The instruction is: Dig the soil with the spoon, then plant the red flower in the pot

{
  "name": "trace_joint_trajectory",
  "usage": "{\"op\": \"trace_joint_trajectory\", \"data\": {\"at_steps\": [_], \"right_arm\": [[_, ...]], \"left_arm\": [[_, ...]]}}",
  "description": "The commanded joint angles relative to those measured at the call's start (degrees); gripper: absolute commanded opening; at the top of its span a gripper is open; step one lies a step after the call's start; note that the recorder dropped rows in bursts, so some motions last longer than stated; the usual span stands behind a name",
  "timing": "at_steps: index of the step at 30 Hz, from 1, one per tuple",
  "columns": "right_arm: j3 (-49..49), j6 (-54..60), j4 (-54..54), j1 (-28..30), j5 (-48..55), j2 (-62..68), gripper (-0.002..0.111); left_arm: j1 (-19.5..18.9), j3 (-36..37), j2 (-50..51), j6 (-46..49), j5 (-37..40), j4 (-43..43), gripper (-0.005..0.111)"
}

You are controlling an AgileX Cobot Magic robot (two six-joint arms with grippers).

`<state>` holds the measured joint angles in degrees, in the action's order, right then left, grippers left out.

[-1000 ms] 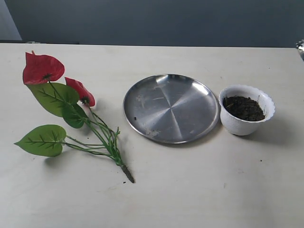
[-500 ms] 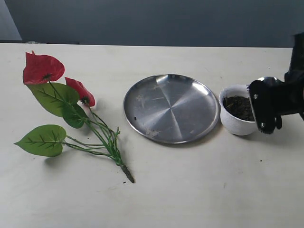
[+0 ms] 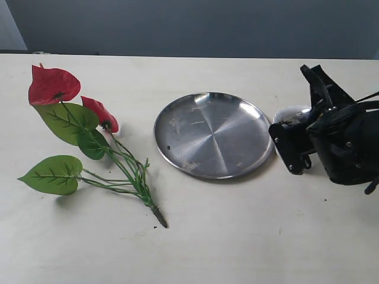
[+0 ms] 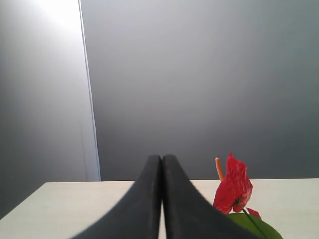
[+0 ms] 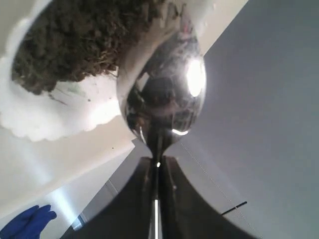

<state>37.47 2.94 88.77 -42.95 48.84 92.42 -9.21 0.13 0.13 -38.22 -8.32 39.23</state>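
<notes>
The red flower [image 3: 53, 84] lies flat on the table at the left, its stalk pointing toward the front; one bloom [image 4: 233, 186] also shows beside my left gripper [image 4: 161, 158], which is shut and empty. My right gripper [image 3: 293, 142] hangs over the pot [image 3: 290, 112], hiding all but a sliver of its white rim. In the right wrist view this gripper [image 5: 157, 162] is shut on the spoon [image 5: 162, 94] by its handle. The shiny bowl sits at the scalloped pot rim [image 5: 50, 119], right beside the dark soil [image 5: 84, 40].
A large round steel plate [image 3: 213, 135] lies between the flower and the pot, close to the pot's left side. The right arm's black body [image 3: 346, 148] fills the table's right edge. Something blue [image 5: 27, 221] shows in the right wrist view's corner.
My right arm has come in from the right with the spoon and moved left over the pot, covering it. The flower and the plate have not moved.
</notes>
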Motion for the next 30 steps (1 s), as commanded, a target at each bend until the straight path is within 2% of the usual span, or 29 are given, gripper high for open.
{"op": "trace_joint_trajectory", "data": {"at_steps": [1, 14, 20, 23, 26, 30], "right_arm": [[0.58, 0.03, -0.65, -0.17, 1.39, 1.6, -0.001], [0.58, 0.03, -2.96, -0.17, 0.91, 2.15, -0.001], [0.58, -5.55, -2.78, -0.33, 8.37, 1.3, -0.001], [0.58, -6.16, -4.92, -0.47, 6.58, -0.21, -0.001], [0.58, 0.75, -13.0, -0.47, 1.68, 1.32, -0.001], [1.05, -0.46, -11.43, -0.47, 3.06, 3.38, -0.001]], "left_arm": [[0.28, -0.13, -0.13, -0.19, -0.26, -0.41, 0.0], [0.28, -0.13, -0.13, -0.19, -0.26, -0.41, 0.0], [0.28, -0.13, -0.13, -0.19, -0.26, -0.41, 0.0], [0.28, -0.13, -0.13, -0.19, -0.26, -0.41, 0.0], [0.28, -0.13, -0.13, -0.19, -0.26, -0.41, 0.0], [0.28, -0.13, -0.13, -0.19, -0.26, -0.41, 0.0]]}}
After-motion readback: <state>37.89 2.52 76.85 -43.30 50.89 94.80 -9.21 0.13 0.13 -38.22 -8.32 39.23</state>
